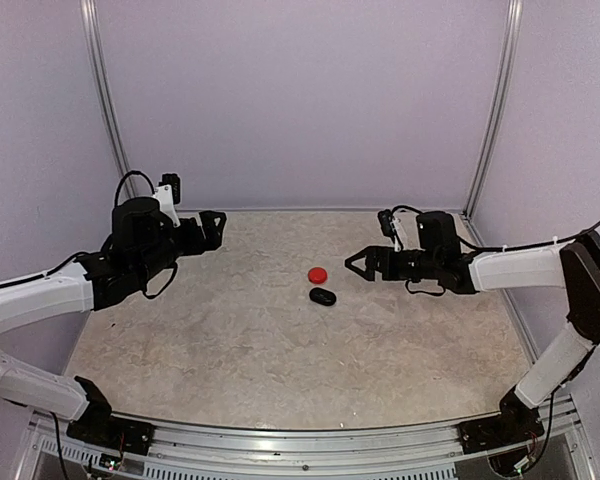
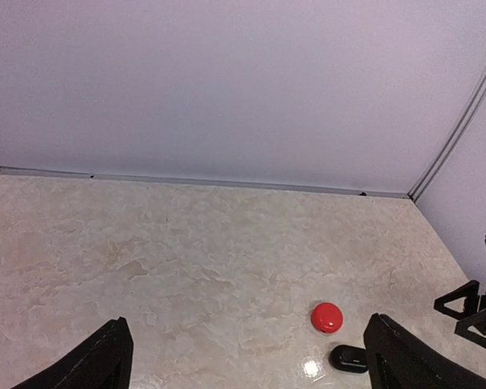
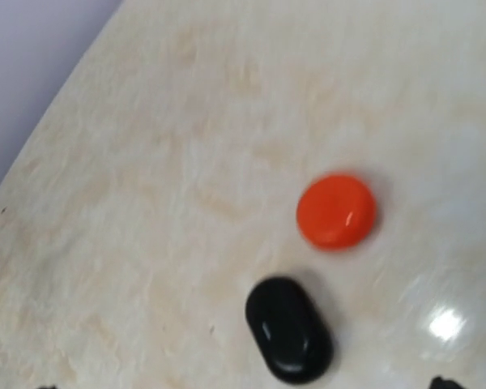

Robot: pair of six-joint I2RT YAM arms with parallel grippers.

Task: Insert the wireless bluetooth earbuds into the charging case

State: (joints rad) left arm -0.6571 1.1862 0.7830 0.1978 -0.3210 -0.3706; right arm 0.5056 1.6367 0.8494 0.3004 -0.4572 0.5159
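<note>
Two small cases lie on the mottled beige table [image 1: 230, 340], somewhat right of its middle. The red case [image 1: 318, 273] is round and glossy. The black case [image 1: 323, 296] is a longer pebble shape. It sits just beside the red one on the nearer side, with a thin strip of tabletop between them, so they do not touch. From the right wrist view both look closed, smooth shells with a glint of light on each. With the lids down their insides are hidden, and I cannot tell whether the earbuds are in them.

The right gripper [image 1: 355, 263] hangs just to the right of the two cases and points at them. Its jaws are spread wide and it holds nothing. It is near the cases but touches neither. In its own wrist view only the very tips show, at the bottom corners, far apart, and the cases lie out ahead of them.

The left gripper [image 1: 218, 222] is well away, over the far left part of the table. Its jaws are also parted wide and are empty. Its two dark fingers [image 2: 105, 361] frame mostly bare tabletop in the left wrist view, with both cases just inside the right finger.
</note>
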